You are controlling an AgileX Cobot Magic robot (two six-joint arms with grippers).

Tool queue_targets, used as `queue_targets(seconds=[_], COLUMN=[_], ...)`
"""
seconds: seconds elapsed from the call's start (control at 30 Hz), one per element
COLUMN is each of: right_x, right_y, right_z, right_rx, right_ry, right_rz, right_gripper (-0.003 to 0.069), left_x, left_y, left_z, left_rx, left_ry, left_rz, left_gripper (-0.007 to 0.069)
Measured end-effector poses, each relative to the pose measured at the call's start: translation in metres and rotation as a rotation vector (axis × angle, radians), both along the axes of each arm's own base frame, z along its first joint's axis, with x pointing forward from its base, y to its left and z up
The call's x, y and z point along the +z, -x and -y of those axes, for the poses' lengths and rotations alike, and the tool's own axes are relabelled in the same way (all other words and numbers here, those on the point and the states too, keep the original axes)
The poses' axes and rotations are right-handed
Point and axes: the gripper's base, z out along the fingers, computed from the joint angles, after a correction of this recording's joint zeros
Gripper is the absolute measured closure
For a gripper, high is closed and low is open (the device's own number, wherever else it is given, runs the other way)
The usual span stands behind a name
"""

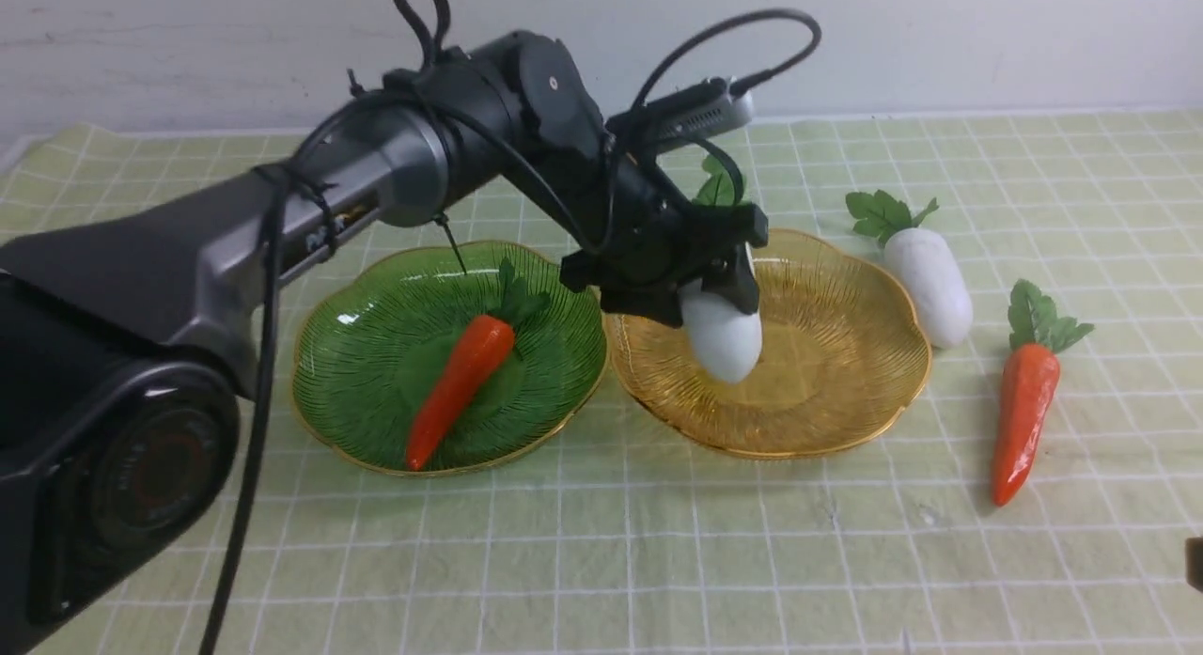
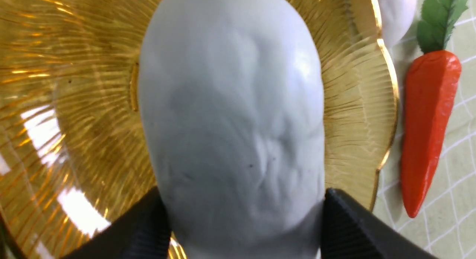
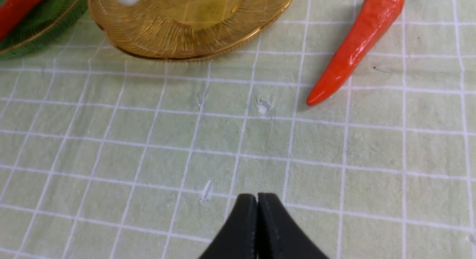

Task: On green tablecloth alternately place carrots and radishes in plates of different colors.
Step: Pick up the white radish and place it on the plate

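Note:
My left gripper (image 1: 716, 303) is shut on a white radish (image 1: 722, 340) and holds it tip-down over the amber plate (image 1: 846, 392); in the left wrist view the radish (image 2: 230, 121) fills the frame between the black fingers (image 2: 349, 229), above the amber plate (image 2: 74, 84). One carrot (image 1: 460, 387) lies in the green plate (image 1: 367, 354). A second radish (image 1: 929, 284) and a second carrot (image 1: 1024, 420) lie on the green tablecloth (image 1: 658, 561) right of the amber plate. My right gripper (image 3: 257, 199) is shut and empty, above bare cloth in front of the plates.
The pale wall (image 1: 940, 44) runs behind the table's far edge. The left arm and its cables (image 1: 376, 185) reach over the green plate. In the right wrist view the amber plate's rim (image 3: 186, 47) and the loose carrot (image 3: 353, 43) lie ahead.

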Motion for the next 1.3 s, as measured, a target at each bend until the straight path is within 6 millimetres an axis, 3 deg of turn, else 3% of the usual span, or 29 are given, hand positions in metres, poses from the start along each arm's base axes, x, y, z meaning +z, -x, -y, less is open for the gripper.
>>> queue_targets(seconds=[0.17,0.37,0.5,0.6,0.73,0.8,0.93,1.1,1.2,1.27,1.3], right_x=[-0.001,-0.001,-0.001,-0.001,-0.009,-0.018,-0.031,-0.051,-0.059,-0.069,-0.070], right_y=[0.001,0.001,-0.002,-0.012,-0.044,-0.069,-0.110,-0.161,-0.179,-0.202,-0.203], right_z=[0.000,0.000,-0.001,-0.001,0.000,0.003,0.004,0.002,0.002,0.002,0.002], right_rx=[0.007,0.004,-0.009,-0.021,-0.069,-0.130,-0.236,-0.278,-0.280,-0.285,-0.287], right_ry=[0.004,-0.003,-0.016,-0.023,-0.003,0.007,-0.027,-0.027,-0.012,0.005,0.006], right_rz=[-0.010,-0.022,-0.046,-0.140,-0.277,-0.312,-0.344,-0.407,-0.426,-0.451,-0.452], right_gripper=[0.0669,0.0669,0.0669,0.0669,0.0669,0.0666,0.0657,0.0615,0.0581,0.0518,0.0512], left_x=[-0.008,0.004,0.037,0.070,0.109,0.130,0.152,0.158,0.151,0.150,0.147], left_y=[-0.001,0.002,0.002,0.004,0.007,0.013,0.024,0.039,0.050,0.074,0.076], left_z=[0.001,0.001,-0.010,-0.030,-0.060,-0.073,-0.082,-0.089,-0.093,-0.104,-0.106], left_rx=[-0.004,-0.023,-0.066,-0.125,-0.142,-0.128,-0.125,-0.123,-0.142,-0.183,-0.190], left_ry=[-0.005,0.006,-0.003,-0.044,-0.107,-0.148,-0.200,-0.223,-0.240,-0.286,-0.299], left_rz=[-0.024,-0.033,0.017,0.062,0.159,0.222,0.286,0.278,0.243,0.229,0.221], left_gripper=[0.0126,0.0177,0.0298,0.0432,0.0587,0.0622,0.0632,0.0632,0.0632,0.0632,0.0632])
